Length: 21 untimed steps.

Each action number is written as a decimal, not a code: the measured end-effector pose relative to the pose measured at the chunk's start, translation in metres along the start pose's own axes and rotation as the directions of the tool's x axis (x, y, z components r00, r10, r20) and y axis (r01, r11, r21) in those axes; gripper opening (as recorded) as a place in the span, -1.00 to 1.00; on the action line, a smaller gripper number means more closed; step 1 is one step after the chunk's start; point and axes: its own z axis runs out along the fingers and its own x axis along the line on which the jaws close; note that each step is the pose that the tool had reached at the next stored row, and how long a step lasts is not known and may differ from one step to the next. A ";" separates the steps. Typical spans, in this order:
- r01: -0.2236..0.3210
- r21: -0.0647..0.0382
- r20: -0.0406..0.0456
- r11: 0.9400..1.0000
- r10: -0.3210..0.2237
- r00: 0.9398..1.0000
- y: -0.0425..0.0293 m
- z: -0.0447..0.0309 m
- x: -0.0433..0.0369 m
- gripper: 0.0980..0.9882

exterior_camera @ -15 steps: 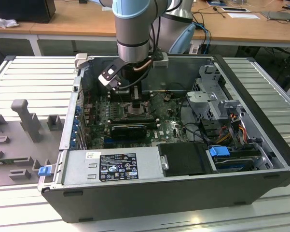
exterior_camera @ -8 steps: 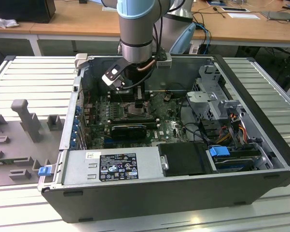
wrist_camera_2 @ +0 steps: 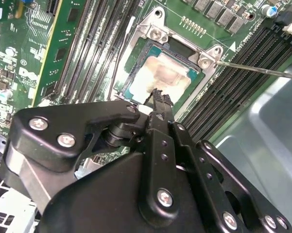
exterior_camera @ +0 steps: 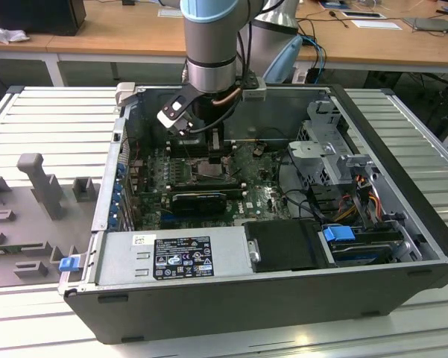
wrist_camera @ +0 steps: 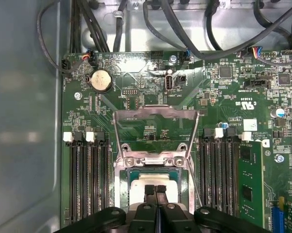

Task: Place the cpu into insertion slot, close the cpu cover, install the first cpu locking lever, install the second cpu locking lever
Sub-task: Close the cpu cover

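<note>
1. An open case (exterior_camera: 231, 298) lies on a slatted metal table (exterior_camera: 45, 112), with wooden desks (exterior_camera: 119, 30) far behind.
2. In the exterior view the arm (exterior_camera: 212, 45) reaches down into the case.
3. In the first wrist view the cover (wrist_camera: 155, 114) lies flipped open on the far side of the slot (wrist_camera: 121, 187).
4. In both wrist views the gripper (wrist_camera: 155, 189), fingers pressed together and empty, is at the top of the cpu (wrist_camera_2: 160, 75), which lies in the slot; I cannot tell if they touch.
</note>
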 end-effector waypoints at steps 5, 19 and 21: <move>0.000 0.000 0.000 1.000 0.000 1.000 0.0002 -0.0032 0.0000 -0.98; 0.000 0.000 0.000 1.000 0.000 1.000 0.0030 -0.0120 0.0003 -0.98; 0.000 0.000 0.000 1.000 0.000 1.000 0.0046 -0.0124 0.0003 -0.98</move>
